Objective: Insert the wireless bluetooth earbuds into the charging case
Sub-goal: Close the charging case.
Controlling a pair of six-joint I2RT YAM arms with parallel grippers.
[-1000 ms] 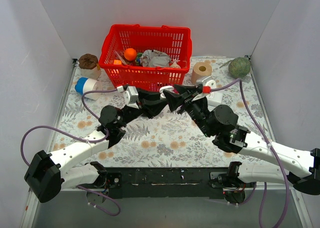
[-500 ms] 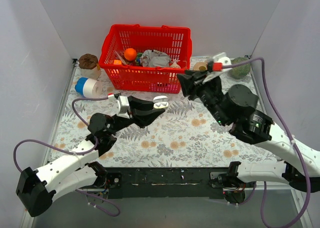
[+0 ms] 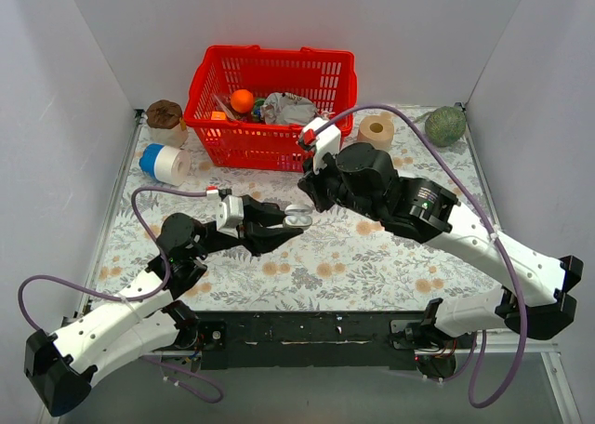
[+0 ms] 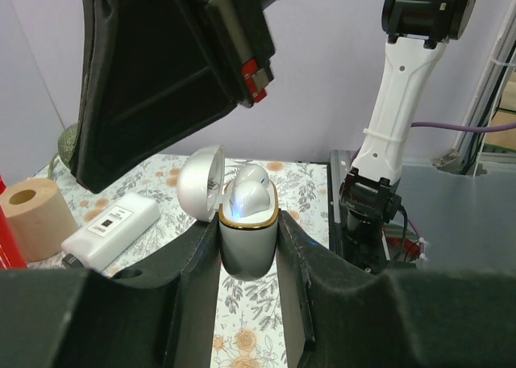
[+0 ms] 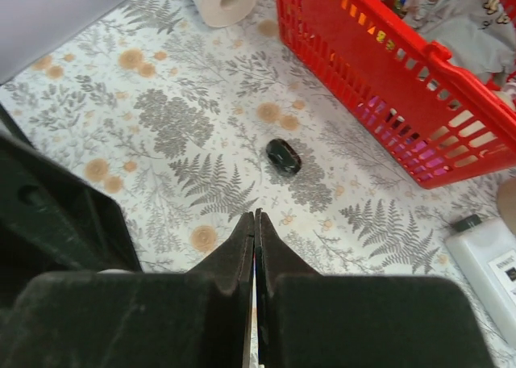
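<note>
Within the last second the right pincer (image 5: 255, 223) has been drawn away from the charging case (image 3: 297, 214), swung toward the upper right of the overhead frame, and brought back over the centre. Its jaws, partly spread during that move, are now pressed together with nothing seen between them. Meanwhile the case has been carried toward the lower left by the left pincer (image 4: 248, 240).

The case is pinched at its sides between the left fingers, clear of the bench (image 5: 161, 118). A white earbud (image 4: 248, 189) is seen resting in its mouth. One bud is therefore judged delivered. It stands proud of the gold rim, so it may not be fully seated.

The case is held upright in the left wrist view, long axis vertical, mouth facing the top of the frame. Its lid (image 4: 201, 182) is swung open to the left. The bud's long axis is also close to vertical, rounded end up.

A glossy black oval piece (image 5: 284, 156) lies on the bench near the red basket (image 5: 379, 85). Whether it is a bud or a case cannot be told.
</note>
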